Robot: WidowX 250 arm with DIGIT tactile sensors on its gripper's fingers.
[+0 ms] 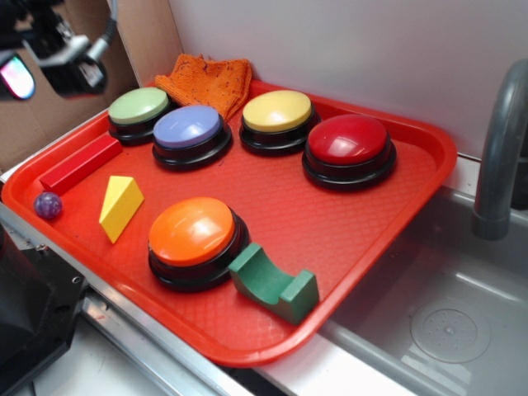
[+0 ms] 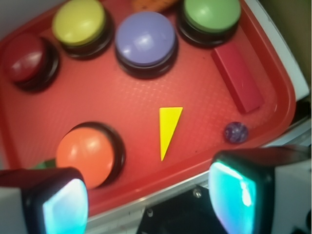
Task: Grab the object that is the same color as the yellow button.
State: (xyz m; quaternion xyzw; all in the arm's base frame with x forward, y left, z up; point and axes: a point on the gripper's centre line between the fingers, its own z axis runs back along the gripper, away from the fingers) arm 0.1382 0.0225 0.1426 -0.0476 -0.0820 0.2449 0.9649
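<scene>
The object, a small yellow wedge [image 1: 121,206], lies flat on the red tray [image 1: 330,223] near its left front, between a purple ball and the orange button. In the wrist view the wedge [image 2: 169,129] points toward the tray's [image 2: 146,92] near rim. The yellow button [image 1: 277,111] stands at the back of the tray, also seen as the yellow button [image 2: 79,22] in the wrist view. My gripper [image 1: 49,70] hangs high above the tray's left front edge. It [image 2: 148,200] is open, with nothing between its teal pads [image 2: 233,195], well above and short of the wedge.
Also on the tray: red bar [image 1: 81,163], purple ball [image 1: 48,205], green arch block [image 1: 276,285], orange button [image 1: 191,231], red button [image 1: 348,140], blue button [image 1: 190,128], green button [image 1: 139,106], orange cloth [image 1: 206,78]. A sink [image 1: 445,322] and grey faucet [image 1: 499,148] lie right.
</scene>
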